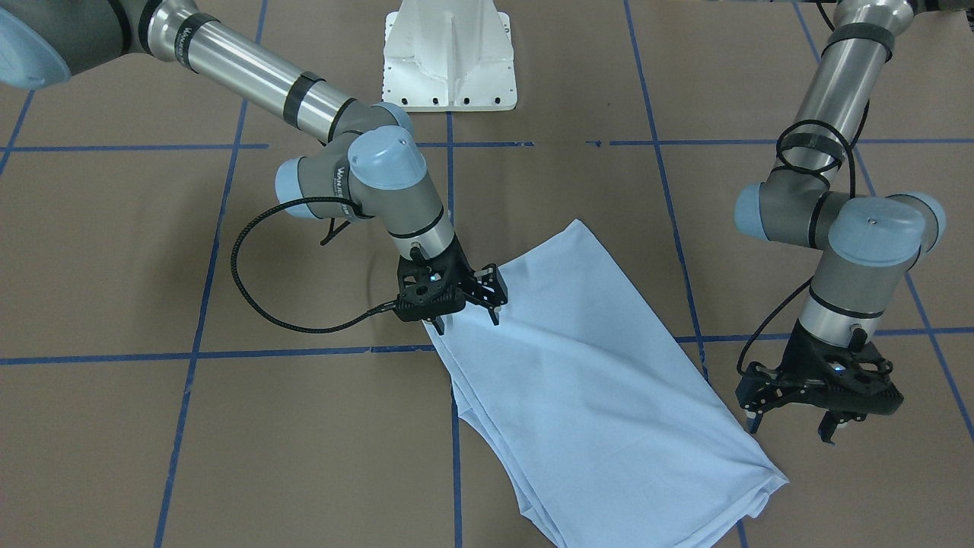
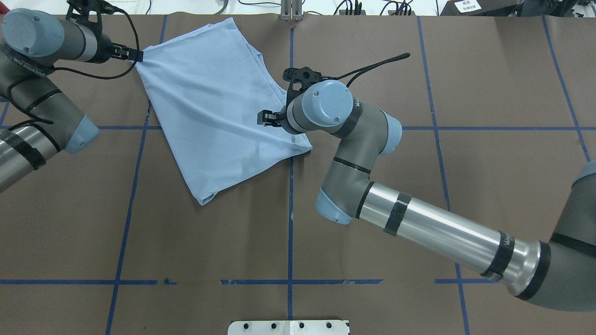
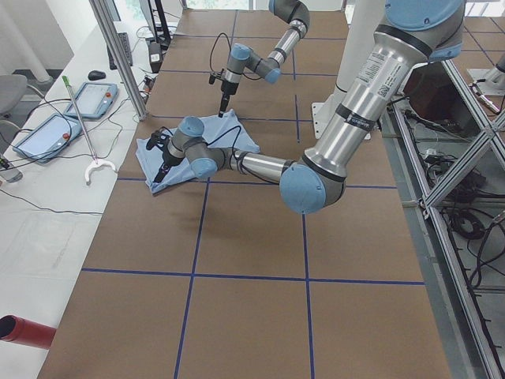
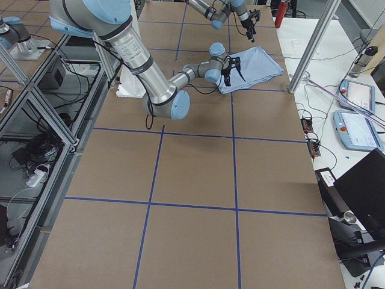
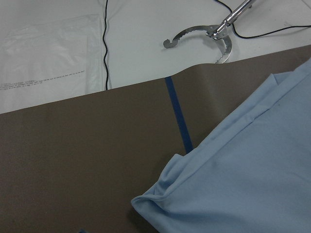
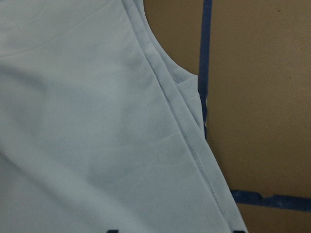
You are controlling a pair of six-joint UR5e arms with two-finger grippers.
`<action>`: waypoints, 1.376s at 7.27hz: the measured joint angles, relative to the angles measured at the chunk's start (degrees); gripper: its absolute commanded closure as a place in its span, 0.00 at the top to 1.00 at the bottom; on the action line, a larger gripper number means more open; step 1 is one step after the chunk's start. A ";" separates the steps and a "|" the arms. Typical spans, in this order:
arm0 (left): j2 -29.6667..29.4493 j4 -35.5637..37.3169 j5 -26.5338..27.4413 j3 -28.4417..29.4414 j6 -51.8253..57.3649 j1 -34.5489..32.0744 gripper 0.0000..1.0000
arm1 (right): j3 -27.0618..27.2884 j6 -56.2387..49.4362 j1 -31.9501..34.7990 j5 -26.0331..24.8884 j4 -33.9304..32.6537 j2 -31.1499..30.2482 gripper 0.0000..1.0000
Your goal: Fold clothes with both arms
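Note:
The pale blue t-shirt point(image 1: 593, 365) lies folded in several layers as a slanted oblong on the brown table; its print and label are hidden. It also shows in the overhead view point(image 2: 214, 107). My right gripper point(image 1: 466, 320) is open and hovers over the shirt's long edge near a sleeve curve point(image 6: 160, 58), holding nothing. My left gripper point(image 1: 791, 428) is open and empty, just beside the shirt's far corner point(image 5: 146, 199), apart from the cloth. In the overhead view the left gripper point(image 2: 130, 52) sits at the shirt's top left corner.
The white pedestal base point(image 1: 449, 57) stands at the robot's side of the table. Blue tape lines point(image 2: 291, 223) grid the brown surface. A black cable loop point(image 1: 243, 281) hangs from the right wrist. A metal grabber tool point(image 5: 214, 34) lies on the white bench past the table's far edge.

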 measured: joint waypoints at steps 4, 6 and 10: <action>0.45 0.02 0.00 0.00 -0.04 0.09 1.00 | -10.07 -5.73 1.22 -0.50 -1.56 5.63 0.77; 0.52 0.02 0.00 -0.01 -0.01 0.09 1.00 | -10.56 -7.52 1.15 -0.68 -2.71 5.77 0.70; 0.61 0.02 0.00 -0.01 -0.03 0.02 1.00 | -10.69 -9.88 1.01 -1.47 -3.65 5.83 0.17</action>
